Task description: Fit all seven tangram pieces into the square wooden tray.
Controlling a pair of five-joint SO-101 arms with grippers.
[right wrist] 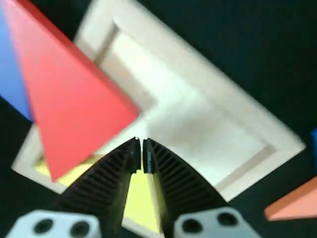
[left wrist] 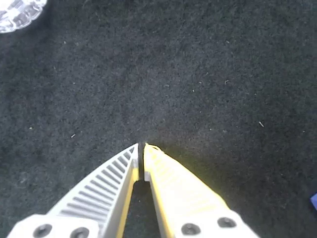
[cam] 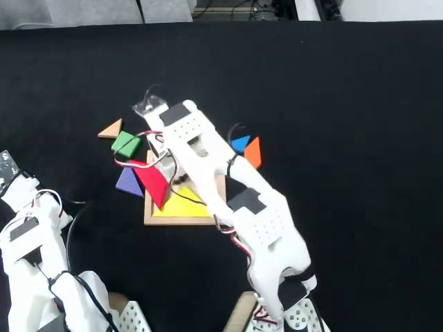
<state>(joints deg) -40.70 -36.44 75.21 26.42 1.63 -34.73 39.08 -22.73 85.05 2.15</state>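
The square wooden tray [cam: 176, 220] lies at mid-table with a yellow triangle [cam: 181, 205] inside. A red triangle [cam: 154, 181] rests across its left rim, partly outside. My right gripper [right wrist: 139, 144] is shut and holds nothing, low over the tray floor [right wrist: 198, 129] beside the red triangle [right wrist: 69, 94] and above the yellow piece [right wrist: 141, 198]. Left of the tray lie a purple triangle [cam: 129, 181], a green square [cam: 126, 144] and a tan triangle [cam: 111, 130]. A blue triangle [cam: 240, 143] and an orange piece [cam: 254, 152] lie to its right. My left gripper [left wrist: 140, 146] is shut over bare cloth.
The right arm [cam: 228, 194] stretches over the tray and hides much of its inside. The left arm [cam: 31, 235] stands at the table's near left. Black cloth [cam: 346, 104] covers the whole table, with wide room at the right and back.
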